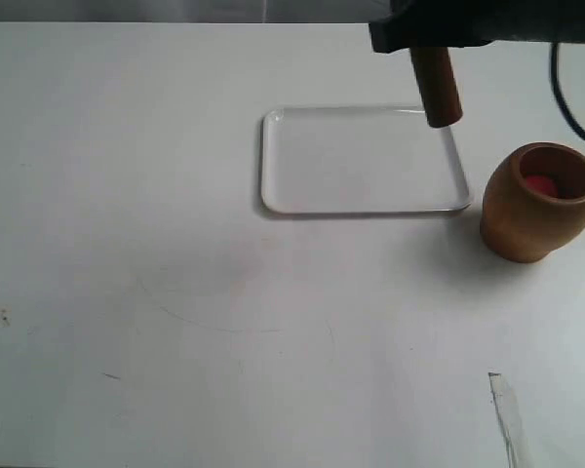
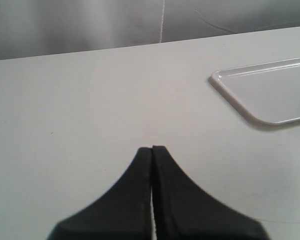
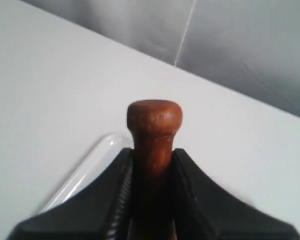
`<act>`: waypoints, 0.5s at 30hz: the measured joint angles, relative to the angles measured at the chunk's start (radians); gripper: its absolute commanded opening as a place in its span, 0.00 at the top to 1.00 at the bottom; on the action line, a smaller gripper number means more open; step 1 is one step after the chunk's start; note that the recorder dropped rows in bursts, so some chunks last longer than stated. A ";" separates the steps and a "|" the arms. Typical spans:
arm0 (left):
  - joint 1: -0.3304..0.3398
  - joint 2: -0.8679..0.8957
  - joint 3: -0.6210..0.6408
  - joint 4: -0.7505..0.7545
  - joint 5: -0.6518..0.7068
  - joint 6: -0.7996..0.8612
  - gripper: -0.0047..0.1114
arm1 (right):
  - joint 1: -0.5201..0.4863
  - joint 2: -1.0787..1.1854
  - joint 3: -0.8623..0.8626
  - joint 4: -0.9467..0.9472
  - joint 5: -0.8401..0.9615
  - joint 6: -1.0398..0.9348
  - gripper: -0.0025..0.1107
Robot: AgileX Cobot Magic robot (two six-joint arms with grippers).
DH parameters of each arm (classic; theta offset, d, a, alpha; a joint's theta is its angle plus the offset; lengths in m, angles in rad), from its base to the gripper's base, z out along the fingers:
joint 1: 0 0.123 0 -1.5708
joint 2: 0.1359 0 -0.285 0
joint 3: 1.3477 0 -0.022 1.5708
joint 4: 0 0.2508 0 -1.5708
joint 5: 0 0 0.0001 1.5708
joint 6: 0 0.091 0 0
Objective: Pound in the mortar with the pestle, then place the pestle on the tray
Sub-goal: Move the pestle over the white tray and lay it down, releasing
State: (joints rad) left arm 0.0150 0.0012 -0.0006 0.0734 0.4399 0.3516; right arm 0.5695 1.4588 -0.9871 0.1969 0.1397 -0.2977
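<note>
Above the tray's 1 o'clock corner, the right gripper pinches the pestle; the mortar stands just beside the tray at 3 o'clock. The left gripper's jaws are pressed together.

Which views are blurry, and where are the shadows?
Exterior view: flat light, faint shadow beside the mortar, thin one under the tray. Right wrist view: pestle knob fairly sharp, right gripper soft. Left wrist view: left gripper blurred.
</note>
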 measured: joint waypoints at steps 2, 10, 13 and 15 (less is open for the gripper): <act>0.000 0.000 0.000 0.000 0.000 0.000 0.96 | 0.000 0.083 -0.049 0.020 0.042 0.002 0.98; 0.000 0.000 0.000 0.000 0.000 0.000 0.96 | 0.000 0.395 -0.258 0.038 0.226 0.002 0.98; 0.000 0.000 0.000 0.000 0.000 0.000 0.96 | 0.000 0.497 -0.323 0.039 0.261 0.002 0.98; 0.000 0.000 0.000 0.000 0.000 0.000 0.96 | 0.000 0.551 -0.352 0.039 0.268 0.002 0.98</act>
State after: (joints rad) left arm 0.0150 0.0012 -0.0006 0.0734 0.4399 0.3516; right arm 0.5695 2.0098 -1.3396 0.2358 0.4073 -0.2959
